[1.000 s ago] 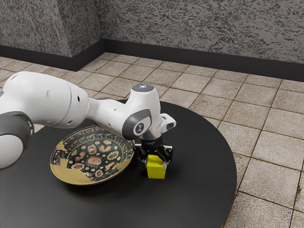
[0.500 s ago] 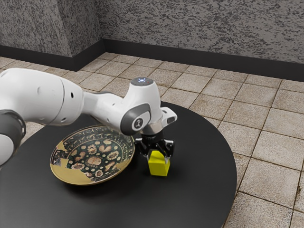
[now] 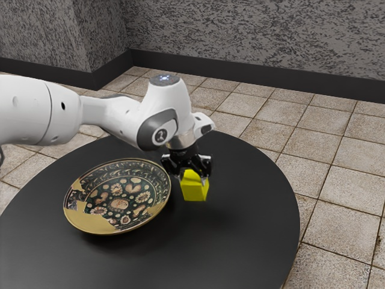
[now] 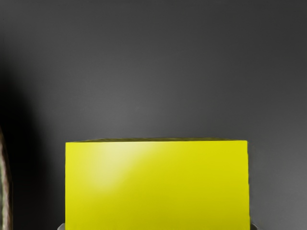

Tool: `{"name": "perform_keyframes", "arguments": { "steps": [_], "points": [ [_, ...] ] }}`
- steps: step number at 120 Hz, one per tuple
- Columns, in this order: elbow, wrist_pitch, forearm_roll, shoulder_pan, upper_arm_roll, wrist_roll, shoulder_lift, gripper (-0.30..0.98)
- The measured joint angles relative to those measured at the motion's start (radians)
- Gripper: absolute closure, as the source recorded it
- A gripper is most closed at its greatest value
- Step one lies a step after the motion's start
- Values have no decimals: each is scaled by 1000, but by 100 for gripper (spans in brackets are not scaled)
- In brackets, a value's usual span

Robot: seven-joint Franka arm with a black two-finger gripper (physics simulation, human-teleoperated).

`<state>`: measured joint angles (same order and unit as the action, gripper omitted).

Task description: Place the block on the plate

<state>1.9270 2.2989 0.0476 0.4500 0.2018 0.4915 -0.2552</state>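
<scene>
My gripper (image 3: 194, 177) is shut on the yellow block (image 3: 195, 189), its fingers on two opposite sides. The block hangs above the black table, just beside the plate (image 3: 119, 203), on the side toward the exterior view's right. In the wrist view the block (image 4: 157, 184) is large under my hand, with small bits of the fingertips at its two sides. The patterned plate lies tilted-looking with a gold rim, and a sliver of the plate's edge (image 4: 5, 187) shows in the wrist view.
The round black table (image 3: 240, 241) holds the plate and extends past the block toward the exterior view's right. Tiled floor (image 3: 337, 192) and a grey wall lie beyond the table.
My hand has risen with the yellow block in it and has shifted slightly toward the exterior view's left over the last half second. The plate has stayed where it was.
</scene>
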Motion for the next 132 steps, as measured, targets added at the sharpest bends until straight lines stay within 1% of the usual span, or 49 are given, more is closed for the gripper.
{"name": "perform_keyframes", "arguments": {
  "steps": [42, 104, 132],
  "points": [
    [12, -57, -63, -102, 1, 7, 46, 35],
    [50, -109, -117, -281, -12, 9, 61, 35],
    [60, -116, -128, -353, -25, 8, 56, 35]
  ]
}}
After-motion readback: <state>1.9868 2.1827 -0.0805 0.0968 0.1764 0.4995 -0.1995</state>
